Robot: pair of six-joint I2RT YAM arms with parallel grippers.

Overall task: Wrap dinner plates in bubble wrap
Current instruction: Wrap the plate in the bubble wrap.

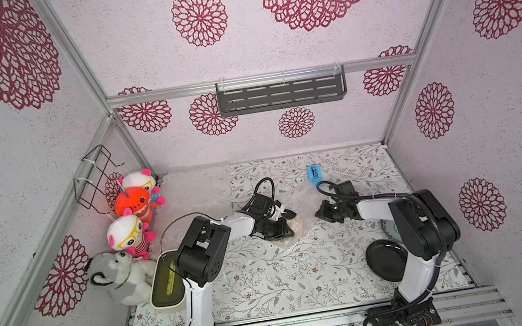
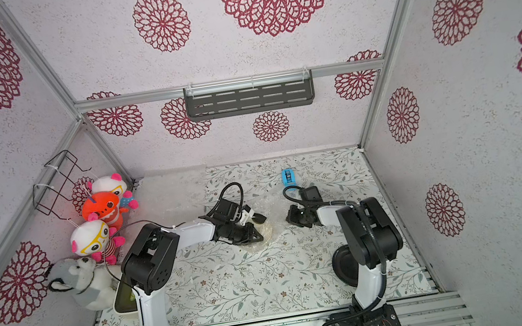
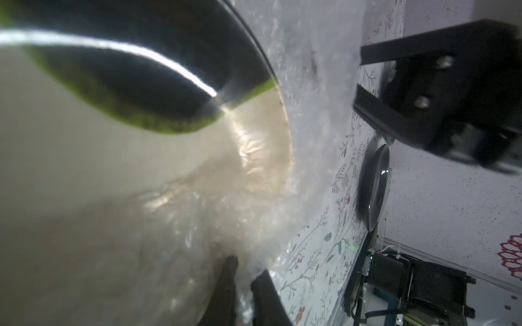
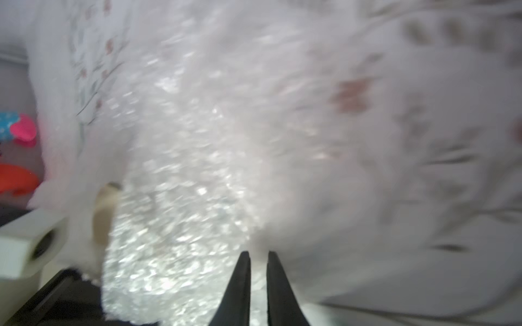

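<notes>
Plates first: black plate [image 1: 386,259] sits bare at lower right. Mid-frame, cream plate [image 1: 298,226] lies partly under wrap [image 1: 300,200]. Left gripper [image 3: 248,265] pinches a fold over it. Right gripper [image 4: 258,254] is narrow at the wrap's edge (caught or not, I can't tell). An uneven pull could drag the plate or slip the fold free.

white textured walls [image 1: 136,42] printed with dark red flower medallions [image 1: 199,15] close the cell on three sides, joined by aluminium rails [image 1: 172,93]. a grey slotted shelf [image 1: 281,95] hangs on the back wall; a black wire rack [image 1: 96,176] on the left. the floor is a pale mat [image 1: 286,272] with leafy sprigs. light is even and bright.
</notes>
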